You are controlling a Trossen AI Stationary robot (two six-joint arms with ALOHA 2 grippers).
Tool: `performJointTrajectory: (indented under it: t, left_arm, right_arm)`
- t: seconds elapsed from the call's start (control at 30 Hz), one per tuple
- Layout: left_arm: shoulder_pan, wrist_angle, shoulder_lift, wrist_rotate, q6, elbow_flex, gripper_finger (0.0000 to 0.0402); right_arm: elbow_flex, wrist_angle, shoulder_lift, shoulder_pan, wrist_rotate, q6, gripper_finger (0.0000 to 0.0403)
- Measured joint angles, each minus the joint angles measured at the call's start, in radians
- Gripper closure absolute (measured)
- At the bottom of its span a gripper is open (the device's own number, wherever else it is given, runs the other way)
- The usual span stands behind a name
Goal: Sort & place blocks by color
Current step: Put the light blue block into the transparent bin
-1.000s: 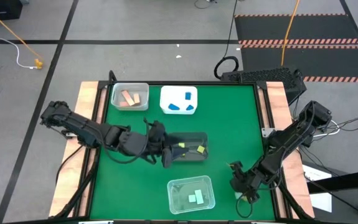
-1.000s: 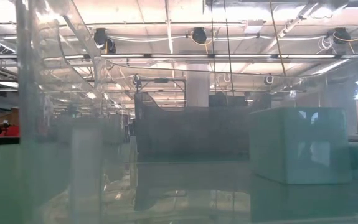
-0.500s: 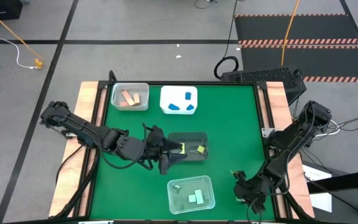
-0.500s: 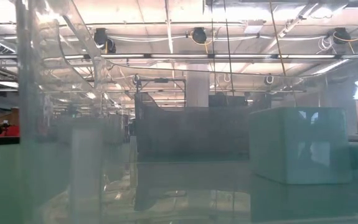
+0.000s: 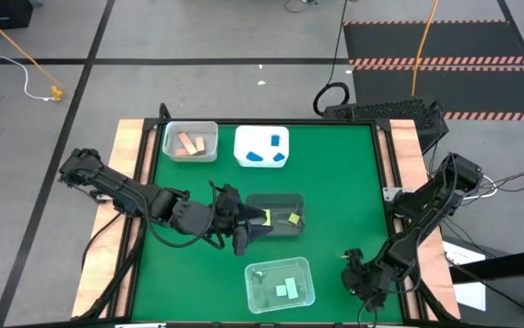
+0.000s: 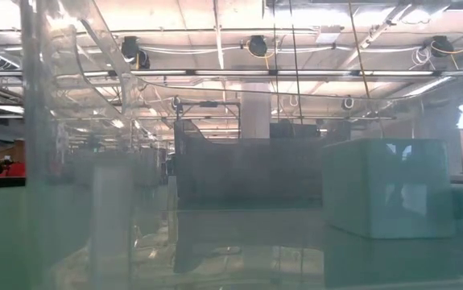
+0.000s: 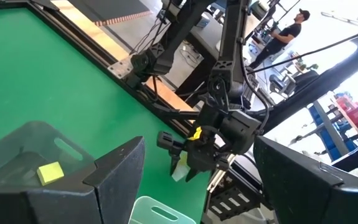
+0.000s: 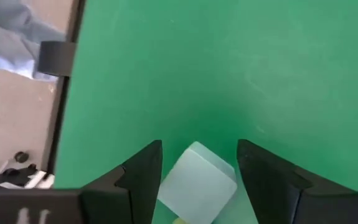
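**Mint block between right gripper's open fingers, near the mint tray**

Right gripper [image 5: 360,281]: at the table's 5 o'clock; fingers [image 8: 138,168] part open around a pale mint block [image 8: 197,183].
Mint tray [image 5: 254,273]: just beside it toward 9 o'clock, holding two mint blocks [image 5: 284,289]; right arm is nearer.
Left gripper [image 5: 241,223]: spread wide and empty at the dark bin [image 5: 296,202], table centre, beside its yellow blocks [image 5: 293,219].
Salmon tray [image 5: 209,130], blue tray [image 5: 243,137]: 12 o'clock edge.
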State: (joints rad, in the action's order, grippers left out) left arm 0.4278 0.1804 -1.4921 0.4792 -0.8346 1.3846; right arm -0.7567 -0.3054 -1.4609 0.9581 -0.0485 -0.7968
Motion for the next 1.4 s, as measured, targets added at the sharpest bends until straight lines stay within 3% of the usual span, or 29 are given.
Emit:
performJointTrajectory:
  t: [0.27, 0.47, 0.57, 0.73, 1.03, 1.17, 1.4]
  left_arm:
    - [-0.001, 0.006, 0.000, 0.012, -0.004, 0.000, 0.0101]
    - [-0.001, 0.010, 0.000, 0.012, -0.004, 0.000, 0.0101]
    - [-0.001, 0.011, 0.000, 0.020, -0.004, 0.000, 0.0101]
    - [-0.001, 0.010, 0.000, 0.020, -0.001, 0.000, 0.0101]
    - [-0.011, -0.003, -0.020, 0.022, -0.099, 0.001, 0.0101]
    - [-0.007, -0.020, -0.084, 0.015, -0.174, 0.001, 0.0101]
    - [-0.024, -0.131, -0.214, -0.054, -0.275, 0.001, 0.0101]
  right_arm:
    - [0.000, -0.098, 0.000, 0.000, -0.002, 0.072, 0.0198]
    - [0.000, -0.142, 0.000, 0.000, 0.001, 0.013, 0.0199]
    - [0.000, -0.120, 0.000, 0.000, 0.001, -0.025, 0.0218]
    - [0.000, -0.090, 0.001, 0.000, -0.002, -0.029, 0.0289]
    - [0.000, -0.094, 0.065, -0.014, 0.017, -0.052, 0.0290]
    - [0.000, -0.113, 0.147, -0.040, -0.082, -0.046, 0.0290]
    - [0.000, -0.138, 0.306, -0.134, -0.362, 0.017, 0.0290]
